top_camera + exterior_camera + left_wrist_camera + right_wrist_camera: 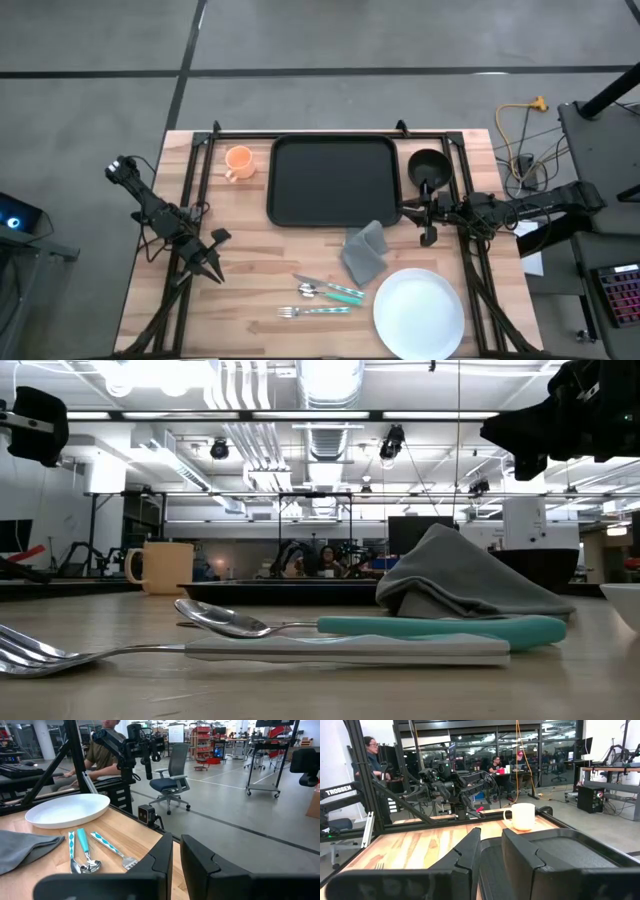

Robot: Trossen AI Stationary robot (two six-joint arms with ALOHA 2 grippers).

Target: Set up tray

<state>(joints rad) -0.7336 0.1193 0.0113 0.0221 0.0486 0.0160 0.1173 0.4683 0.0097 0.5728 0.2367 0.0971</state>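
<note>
The tray lies flat at the far middle of the table, a black rectangle with rounded corners and a low raised rim, its smooth inside bare. The table is pale wood planking with visible grain, framed by thin black rails.

Just off the tray's left far corner stands a mug, peach-toned from above, with a loop handle. Beside the tray's right far corner sits a round black bowl. At the tray's near right corner lies a grey cloth, soft and folded into a peaked heap. Nearer than the cloth lie a spoon and a fork, polished metal with teal patterned handles; a second spoon bowl seems to nest by the first. A round white plate, smooth and shallow, sits at the near right corner, well apart from the tray.

The right gripper hovers just off the tray's right edge, near the bowl, its dark blocky fingers close together with only a narrow slot between them. The left gripper waits over the left near part of the table, well apart from the tray, its fingers likewise nearly together with a slim gap.
</note>
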